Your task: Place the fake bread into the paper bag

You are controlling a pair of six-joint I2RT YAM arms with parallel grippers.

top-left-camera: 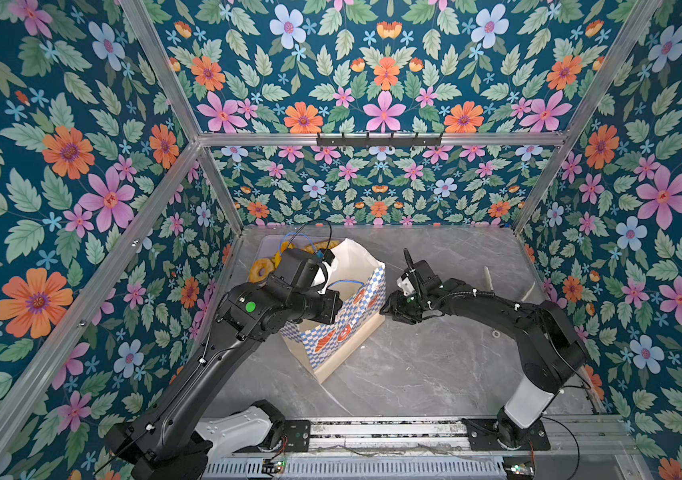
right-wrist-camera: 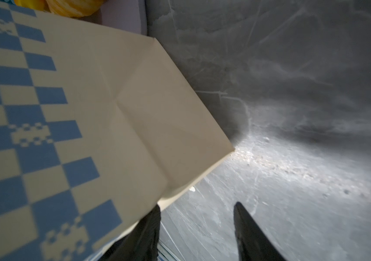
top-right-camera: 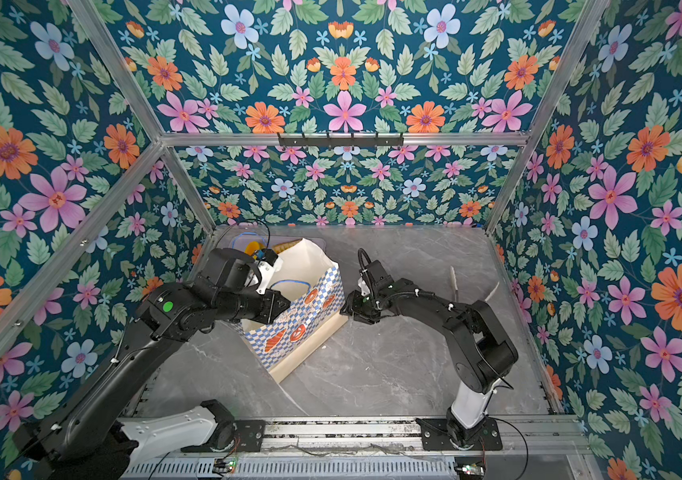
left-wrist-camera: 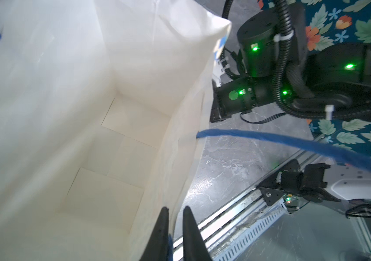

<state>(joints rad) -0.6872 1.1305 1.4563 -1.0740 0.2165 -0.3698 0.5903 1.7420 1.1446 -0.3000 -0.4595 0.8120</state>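
Left gripper (left-wrist-camera: pixel 175 210) is clamped on the near rim of the tall blue-and-white checkered paper bag (top-left-camera: pixel 356 299), probably to keep its mouth open. Right gripper (right-wrist-camera: pixel 197 205), jaws apart and empty, sits at the bag's right base corner, seemingly bracing it. The glossy golden fake bread (top-left-camera: pixel 260 270) waits in the flat lilac tray (top-left-camera: pixel 266 243), far left behind the bag, which looks empty inside.

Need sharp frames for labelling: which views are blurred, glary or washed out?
Right wrist view: the checks on the paper bag are soft, with glare on the table by its base. Left wrist view: the bag's white lining is nearly washed out, and the blue cord handle is blurred. Both top views: sharp and evenly lit.
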